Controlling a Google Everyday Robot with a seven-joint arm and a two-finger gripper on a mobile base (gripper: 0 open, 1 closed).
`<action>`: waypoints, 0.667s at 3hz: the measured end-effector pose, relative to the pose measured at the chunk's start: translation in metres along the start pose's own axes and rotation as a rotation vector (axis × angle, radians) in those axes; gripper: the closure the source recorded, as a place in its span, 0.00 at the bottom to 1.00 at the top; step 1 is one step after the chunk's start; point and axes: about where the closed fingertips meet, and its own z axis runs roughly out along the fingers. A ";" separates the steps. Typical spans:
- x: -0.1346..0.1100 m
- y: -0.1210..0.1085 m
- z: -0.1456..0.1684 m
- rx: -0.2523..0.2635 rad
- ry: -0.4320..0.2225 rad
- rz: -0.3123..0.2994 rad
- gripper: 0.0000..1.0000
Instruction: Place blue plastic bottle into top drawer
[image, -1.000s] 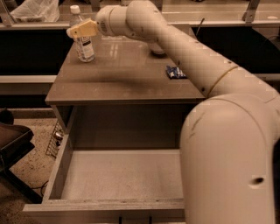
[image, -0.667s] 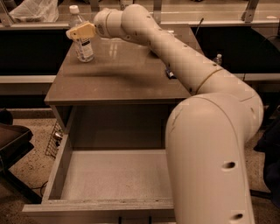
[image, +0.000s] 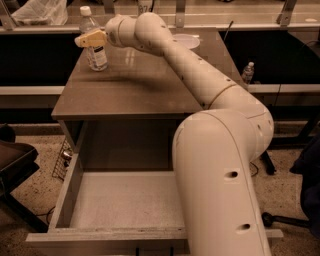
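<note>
**Claw at the bottle, drawer open below**

Nearest to us, the wide, shallow grey-brown wooden drawer (image: 107, 234) is pulled far out from under the bench, with its pale flat bottom facing up. We judge it is open like this so the bottle can be lowered straight in from above. The robot's thick cream-coloured arm (image: 220, 165) hides the drawer's right part, rising in front of it and reaching away over the top.

Above the drawer lies the brown flat top of the bench (image: 135, 87), with a wide bare stretch between its front edge and the bottle. The drop-off is therefore a move back toward us and down.

At the far left corner of the bench stands the clear plastic water bottle (image: 98, 59) with a white screw cap, upright and resting on the surface. The tan claw (image: 86, 39) sits level with its upper body, crossing in front of it, a height that suits a side grasp below the cap. We cannot tell whether the claw is closed on the bottle or only up against it. The bottle is not yet lifted, so we judge the grasp is the step in hand.

Farther back, a clear round dish (image: 186, 41) lies on the bench, and a crumpled plastic bag (image: 37, 12) sits beyond the bottle.
</note>
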 end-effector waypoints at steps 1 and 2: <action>0.003 0.002 0.008 -0.021 -0.021 0.016 0.15; 0.005 0.007 0.015 -0.043 -0.038 0.041 0.38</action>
